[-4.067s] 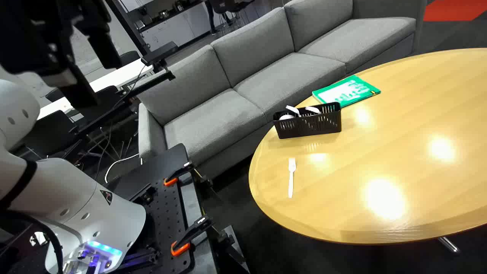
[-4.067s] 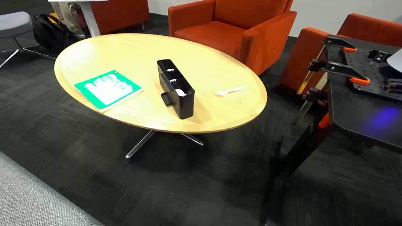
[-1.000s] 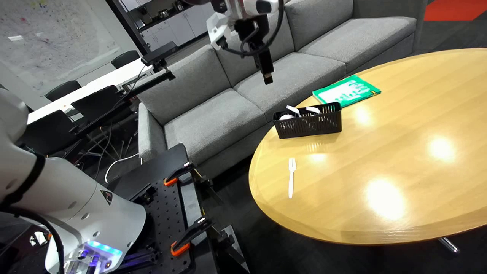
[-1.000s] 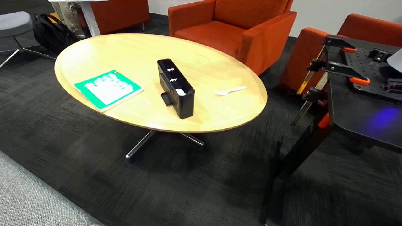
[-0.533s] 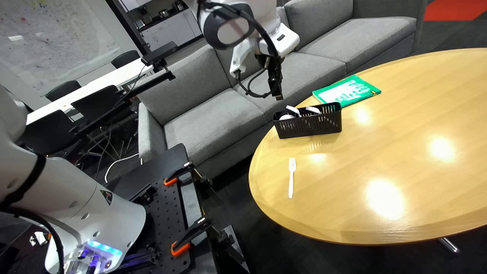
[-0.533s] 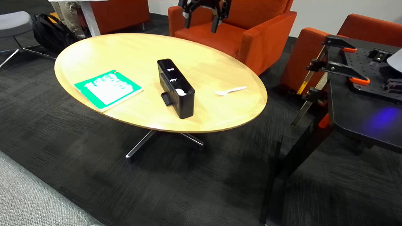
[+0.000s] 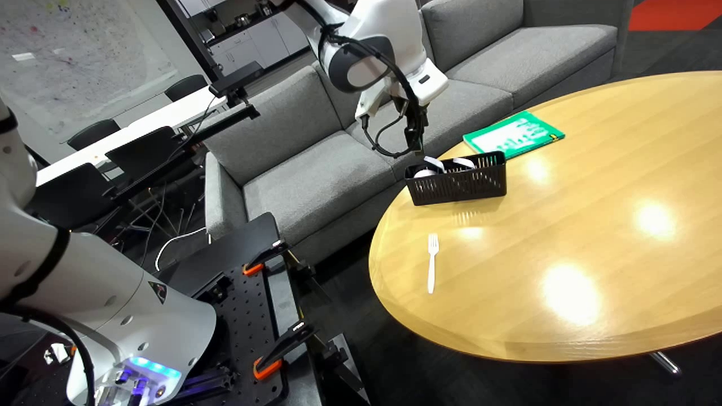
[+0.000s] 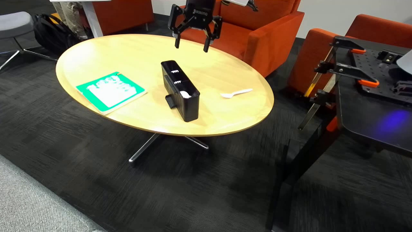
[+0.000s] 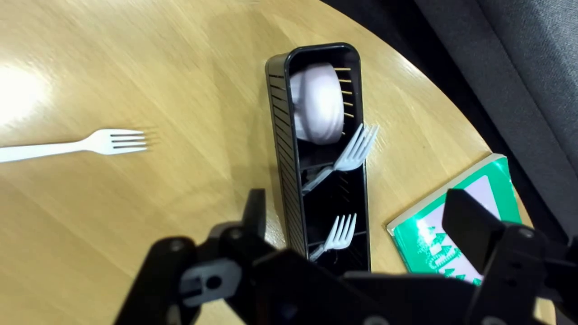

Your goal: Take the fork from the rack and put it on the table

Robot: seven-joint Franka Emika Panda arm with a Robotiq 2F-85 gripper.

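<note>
The black rack (image 7: 461,189) stands on the round light-wood table (image 7: 507,282) in both exterior views (image 8: 191,109) (image 8: 135,58). In the wrist view two white forks, an upper fork (image 9: 354,151) and a lower fork (image 9: 342,234), lean in the rack (image 9: 285,135), tines up; their handle ends are hidden inside. A third white fork (image 9: 108,142) lies flat on the table, also in both exterior views (image 7: 432,262) (image 8: 236,93). My gripper (image 8: 191,48) is open and empty above the rack, apart from it. In the wrist view its fingers (image 9: 356,194) straddle the rack.
A white rounded item (image 9: 323,104) sits in the rack's end compartment. A green-and-white book (image 9: 451,225) lies beside the rack. A grey sofa (image 7: 350,169) stands along the table, and a red armchair (image 8: 270,48) stands behind it.
My arm has swung in from the side to above the rack. Over the last half second the gripper has come lower and closer to the rack. The rack and forks have not moved.
</note>
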